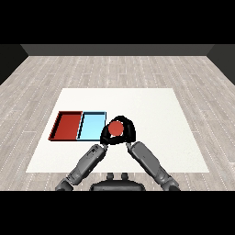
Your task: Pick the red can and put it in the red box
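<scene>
The red can (115,128) shows its round top just right of the light blue tray (91,126), near the tray's right rim. My right hand (130,130) is curled round the can from the right and over its far side. My left hand (104,137) lies close against the can's left side, at the blue tray's near right corner. The red tray (67,125) lies left of the blue one, with nothing in it. I cannot tell whether the can stands on the table or is lifted.
The two trays lie side by side at the left of the white table (156,114). Both forearms reach in from the lower corners and meet near the table's middle. The table's near edge runs just above the elbows.
</scene>
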Robot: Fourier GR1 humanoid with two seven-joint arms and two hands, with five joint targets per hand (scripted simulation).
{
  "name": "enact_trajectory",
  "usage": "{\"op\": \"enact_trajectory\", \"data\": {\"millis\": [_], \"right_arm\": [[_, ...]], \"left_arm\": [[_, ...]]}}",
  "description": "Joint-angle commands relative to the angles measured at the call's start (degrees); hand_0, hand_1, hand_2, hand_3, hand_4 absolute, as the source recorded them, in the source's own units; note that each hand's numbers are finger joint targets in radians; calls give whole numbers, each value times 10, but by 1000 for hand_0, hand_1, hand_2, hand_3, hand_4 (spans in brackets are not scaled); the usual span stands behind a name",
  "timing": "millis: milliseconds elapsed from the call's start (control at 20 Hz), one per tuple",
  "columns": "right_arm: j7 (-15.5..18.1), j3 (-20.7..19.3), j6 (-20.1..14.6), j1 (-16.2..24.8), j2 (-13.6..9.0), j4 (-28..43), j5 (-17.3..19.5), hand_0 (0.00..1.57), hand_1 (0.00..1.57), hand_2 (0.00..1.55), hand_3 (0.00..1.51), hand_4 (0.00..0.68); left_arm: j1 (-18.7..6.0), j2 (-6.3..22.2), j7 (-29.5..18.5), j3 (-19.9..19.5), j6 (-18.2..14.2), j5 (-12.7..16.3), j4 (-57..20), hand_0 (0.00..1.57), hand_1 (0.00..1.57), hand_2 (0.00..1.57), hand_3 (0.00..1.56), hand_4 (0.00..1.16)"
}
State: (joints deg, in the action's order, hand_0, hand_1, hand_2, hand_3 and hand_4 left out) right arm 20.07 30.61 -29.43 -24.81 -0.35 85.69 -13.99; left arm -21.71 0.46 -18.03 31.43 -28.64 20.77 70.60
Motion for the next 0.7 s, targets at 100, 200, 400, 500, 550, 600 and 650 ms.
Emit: {"op": "enact_trajectory", "data": {"millis": [100,200,400,500,550,600,650], "right_arm": [[28,-7,12,-14,3,-26,-25,1482,1482,1443,1391,644],[-4,-7,25,30,-3,25,9,1483,1483,1442,1392,642],[1,-8,28,-2,3,-15,-24,1491,1491,1435,1383,595],[-61,-31,12,-21,-1,34,-16,1245,1245,1247,1155,0],[-31,39,-29,-11,3,-25,-3,923,923,935,532,0],[-55,8,-9,-2,3,-4,18,0,0,0,0,0],[-61,8,-9,-2,3,-4,24,0,0,0,0,0]], "left_arm": [[-21,-4,-12,-16,-9,16,-39,1571,1571,1557,1478,1124],[-6,-4,-14,5,-53,8,9,1571,1571,1554,1474,1137],[1,-4,-89,5,-38,17,-8,1571,1571,1571,1494,1139],[20,-4,-76,-7,-56,3,37,1571,1571,1571,1502,1145],[-1,-4,-98,-8,-41,20,2,1571,1571,1571,1513,1147],[-1,-4,-100,-8,-40,21,0,1571,1571,1571,1513,1147],[-1,-4,-101,-8,-40,22,-1,1571,1571,1571,1513,1147]]}}
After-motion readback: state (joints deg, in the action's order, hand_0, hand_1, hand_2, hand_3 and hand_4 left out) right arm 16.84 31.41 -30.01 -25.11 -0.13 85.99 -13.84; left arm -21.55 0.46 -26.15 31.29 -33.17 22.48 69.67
